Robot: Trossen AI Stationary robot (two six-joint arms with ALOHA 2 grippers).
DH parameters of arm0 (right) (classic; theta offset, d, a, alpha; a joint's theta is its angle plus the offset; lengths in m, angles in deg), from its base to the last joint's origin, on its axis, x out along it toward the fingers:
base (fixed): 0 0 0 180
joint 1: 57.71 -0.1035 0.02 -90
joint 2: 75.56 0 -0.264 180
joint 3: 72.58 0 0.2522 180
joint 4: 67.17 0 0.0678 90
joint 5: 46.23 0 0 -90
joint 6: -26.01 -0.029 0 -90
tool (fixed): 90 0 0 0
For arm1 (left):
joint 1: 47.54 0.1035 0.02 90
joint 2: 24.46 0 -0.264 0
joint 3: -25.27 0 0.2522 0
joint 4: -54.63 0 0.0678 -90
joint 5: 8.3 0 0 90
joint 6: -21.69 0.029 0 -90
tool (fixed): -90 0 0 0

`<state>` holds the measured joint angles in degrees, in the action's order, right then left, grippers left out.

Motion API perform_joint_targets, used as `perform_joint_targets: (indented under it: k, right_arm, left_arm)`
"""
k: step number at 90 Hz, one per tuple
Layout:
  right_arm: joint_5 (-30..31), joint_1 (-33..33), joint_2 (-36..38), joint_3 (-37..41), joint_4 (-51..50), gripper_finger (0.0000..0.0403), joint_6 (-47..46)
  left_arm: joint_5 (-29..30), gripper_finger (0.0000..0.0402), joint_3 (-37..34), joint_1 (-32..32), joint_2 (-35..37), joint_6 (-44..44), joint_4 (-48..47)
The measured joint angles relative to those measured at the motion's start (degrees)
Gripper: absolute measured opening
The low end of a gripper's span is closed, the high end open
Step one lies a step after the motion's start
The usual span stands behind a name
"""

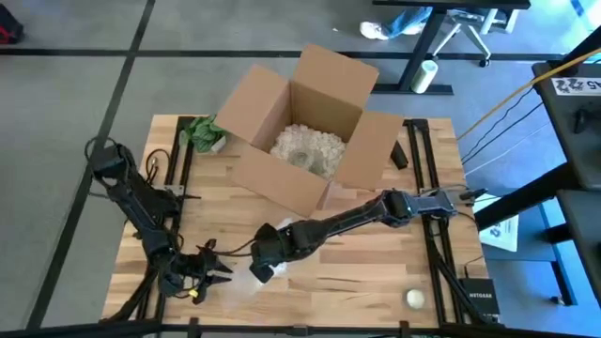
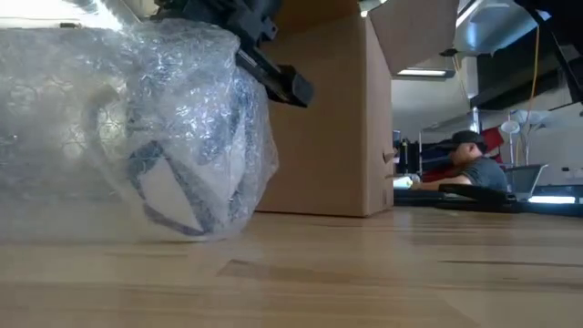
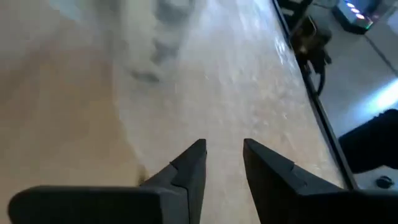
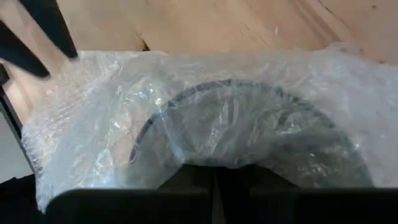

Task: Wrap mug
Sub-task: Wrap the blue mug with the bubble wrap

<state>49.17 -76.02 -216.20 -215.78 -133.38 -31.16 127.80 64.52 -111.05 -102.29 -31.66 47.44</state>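
1. In the high view, lower centre, the right gripper (image 1: 266, 262) has reached across from the right and sits on the mug (image 1: 263, 270), which is already bundled in bubble wrap (image 1: 246, 286). The left gripper (image 1: 214, 269) is lower left, just beside that bundle.

2. The relation that matters: the mug lies directly under and against the right gripper, and to the right of the left gripper in the high view. The right arm is the nearer one, already on it; the left is a short way off, pointing towards it.

3. In the right wrist view the wrap (image 4: 205, 118) fills the frame, with the mug (image 4: 249, 134) showing through as a dark curved rim. The right fingers look pressed together at the bottom edge, pinching wrap, so I judge it clamped on the bubble wrap around the mug.

4. The left wrist view shows the left gripper (image 3: 224, 158) with a narrow gap between its fingers and nothing in it, with bubble wrap over the table (image 3: 261, 81) ahead and the wrapped mug blurred at the top.

5. In the low view the wrapped mug (image 2: 173, 173) rests on the table at left, lying on its side I think, though I can't fix its long axis.

6. The cardboard box (image 1: 305, 127), upper centre of the high view, stands open and well apart.

7. Loose wrap on the left gripper's side probably still needs tucking.
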Motion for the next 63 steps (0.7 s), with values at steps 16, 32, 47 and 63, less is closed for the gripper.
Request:
perform_joint_targets:
  k: [16,32,47,63]
  right_arm:
    - [0.0,0.0,0.0,0.0,0.0,0.0,0.0]
    - [0.0,0.0,0.0,0.0,0.1,0.0,0.3]
    - [-0.1,0.0,0.0,0.0,0.8,0.0,0.6]
    - [-0.2,0.0,0.0,0.0,1.8,0.0,0.9]
  left_arm:
    - [0.0,0.0089,0.0,-0.7,2.0,-10.9,-13.6]
    - [-2.2,0.0089,0.0,-1.4,0.5,-14.9,-15.5]
    - [-3.6,0.0089,0.0,-2.7,-3.6,-17.7,-13.9]
    - [-4.0,0.0089,0.0,-4.3,-8.8,-19.5,-7.1]
